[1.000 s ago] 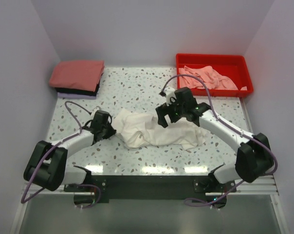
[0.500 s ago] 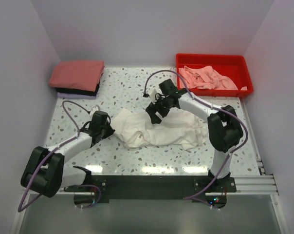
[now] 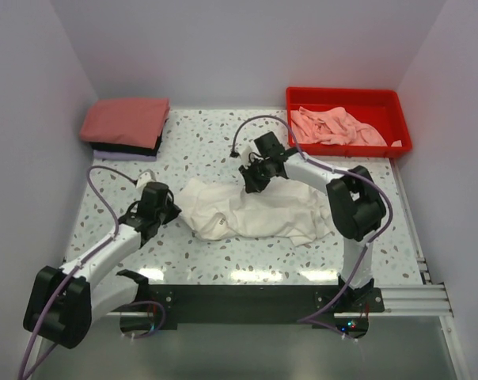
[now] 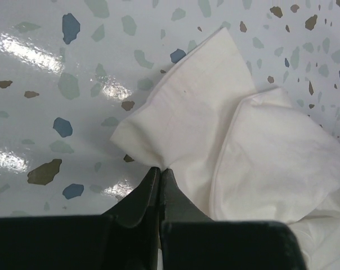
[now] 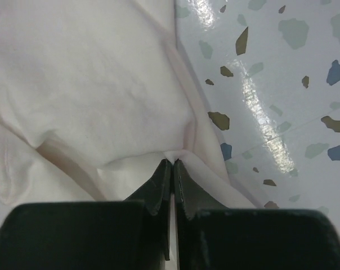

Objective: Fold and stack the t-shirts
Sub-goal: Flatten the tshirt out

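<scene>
A strip of bare speckled table (image 3: 247,261) runs along the near edge by the arm bases. Just beyond it, mid-table, lies the crumpled white t-shirt (image 3: 259,214). The left gripper (image 4: 160,170) has its fingers pressed together on the shirt's left edge, pinching a thin bit of cloth, with bare table to its left. The right gripper (image 5: 171,163) is likewise clamped tight, nipping a small fold at the shirt's far edge. Past that, the table's middle lies open. In the far left corner is a folded stack: a salmon-red t-shirt (image 3: 124,120) on a black t-shirt (image 3: 132,147) on a lavender t-shirt (image 3: 122,156). At far right, a red tray (image 3: 346,92) holds rumpled pink t-shirts (image 3: 334,127).
</scene>
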`<control>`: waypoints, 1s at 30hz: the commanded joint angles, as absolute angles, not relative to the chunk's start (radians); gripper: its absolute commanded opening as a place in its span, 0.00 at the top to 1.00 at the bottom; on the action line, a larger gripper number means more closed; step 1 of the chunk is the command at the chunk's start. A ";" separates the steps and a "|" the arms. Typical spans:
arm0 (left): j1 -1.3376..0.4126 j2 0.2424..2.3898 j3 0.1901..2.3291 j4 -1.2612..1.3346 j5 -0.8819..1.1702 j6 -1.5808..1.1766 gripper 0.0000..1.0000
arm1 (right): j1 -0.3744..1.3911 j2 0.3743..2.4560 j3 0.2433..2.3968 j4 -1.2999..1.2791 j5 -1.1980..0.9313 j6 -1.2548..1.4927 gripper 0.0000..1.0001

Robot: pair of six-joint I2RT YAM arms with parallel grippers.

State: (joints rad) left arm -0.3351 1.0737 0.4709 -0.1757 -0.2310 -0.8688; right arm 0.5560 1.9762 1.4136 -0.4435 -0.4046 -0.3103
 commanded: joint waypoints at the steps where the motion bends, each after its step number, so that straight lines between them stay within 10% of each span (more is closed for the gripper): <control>1: -0.333 1.010 0.472 -0.218 -0.294 -0.856 1.00 | 0.558 1.875 1.367 -0.289 -0.345 -0.220 1.00; 18: -0.333 0.692 0.790 -0.410 -0.509 -0.856 1.00 | 0.560 1.283 1.270 -0.242 -0.015 -0.006 1.00; 30: -0.333 0.522 1.232 -0.313 -0.398 -0.715 1.00 | 0.560 1.008 1.621 -0.497 -0.175 0.046 1.00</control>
